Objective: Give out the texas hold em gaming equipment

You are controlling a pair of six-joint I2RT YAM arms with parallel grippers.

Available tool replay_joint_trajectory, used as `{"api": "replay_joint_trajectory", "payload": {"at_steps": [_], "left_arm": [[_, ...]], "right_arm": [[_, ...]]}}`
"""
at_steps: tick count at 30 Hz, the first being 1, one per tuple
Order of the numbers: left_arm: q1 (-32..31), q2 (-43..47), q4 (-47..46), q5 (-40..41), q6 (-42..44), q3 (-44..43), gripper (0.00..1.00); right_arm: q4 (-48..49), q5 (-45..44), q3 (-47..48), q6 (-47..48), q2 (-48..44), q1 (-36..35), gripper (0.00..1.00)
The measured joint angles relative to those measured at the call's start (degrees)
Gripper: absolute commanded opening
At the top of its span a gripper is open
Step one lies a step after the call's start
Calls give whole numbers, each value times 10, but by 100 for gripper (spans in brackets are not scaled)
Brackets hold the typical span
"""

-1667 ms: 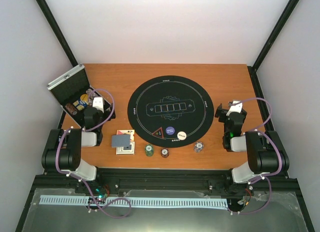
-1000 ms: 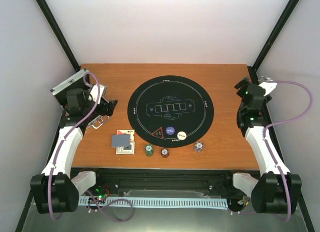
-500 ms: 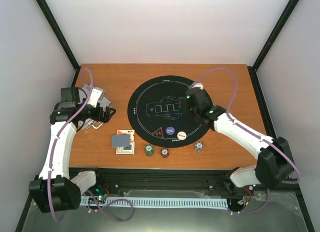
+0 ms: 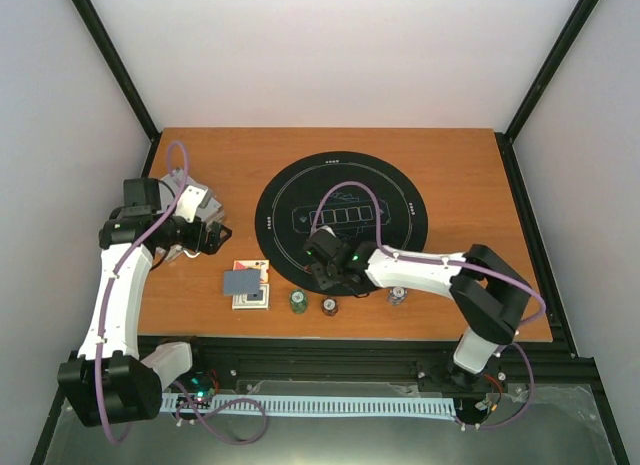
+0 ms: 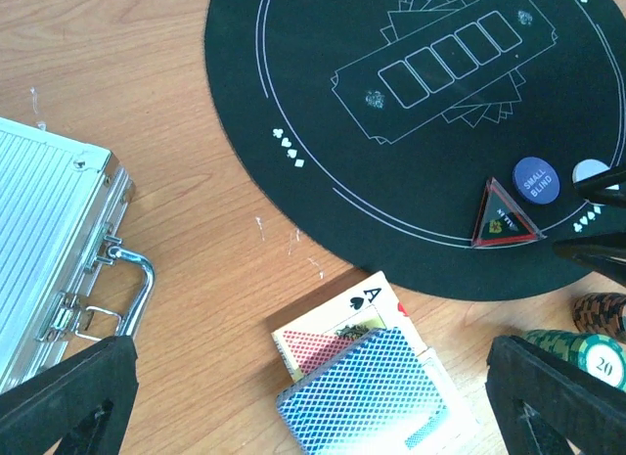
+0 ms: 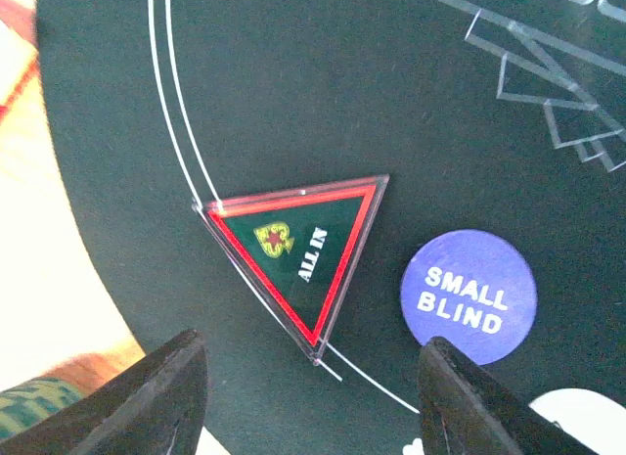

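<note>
Right wrist view: right jaws stand apart, clamped on nothing, one finger either side of the near corner of the ALL IN triangle [image 6: 298,248]. The triangle lies flat on the mat [image 6: 293,73], across its white border line. SMALL BLIND disc [image 6: 468,296] is just beside it, not touching. A white disc [image 6: 587,416] shows at the lower right edge, probably the dealer button.

Top view: right arm [image 4: 430,268] reaches over the mat's near rim. Cards [image 4: 245,285] are stacked on the counter [image 4: 230,155] just left of the mat, grey back uppermost. Green chip [image 4: 297,301] and brown chip [image 4: 329,306] sit near the counter's near edge; the blue-white chip [image 4: 398,295] is partly hidden by the arm. Left jaws are wide apart and empty, hovering between case [image 5: 49,240] and cards.

Judgement: the step in hand is picking up the triangle. Distribution looks barely started, with markers bunched at the near rim and cards and chips undealt.

Next move: the triangle is thin, flat and slick, so the fingertips must get right down to the mat and close squarely across it without nudging the SMALL BLIND disc. Cannot tell whether the tips touch the mat yet.
</note>
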State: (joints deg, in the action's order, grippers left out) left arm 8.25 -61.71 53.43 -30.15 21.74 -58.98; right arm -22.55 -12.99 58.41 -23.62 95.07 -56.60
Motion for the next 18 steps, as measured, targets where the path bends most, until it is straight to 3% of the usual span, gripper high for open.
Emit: {"api": "replay_joint_trajectory", "payload": {"at_steps": [18], "left_arm": [[14, -37, 1, 96, 19, 14, 100]], "right_arm": [[16, 54, 44, 18, 110, 7, 35]]}}
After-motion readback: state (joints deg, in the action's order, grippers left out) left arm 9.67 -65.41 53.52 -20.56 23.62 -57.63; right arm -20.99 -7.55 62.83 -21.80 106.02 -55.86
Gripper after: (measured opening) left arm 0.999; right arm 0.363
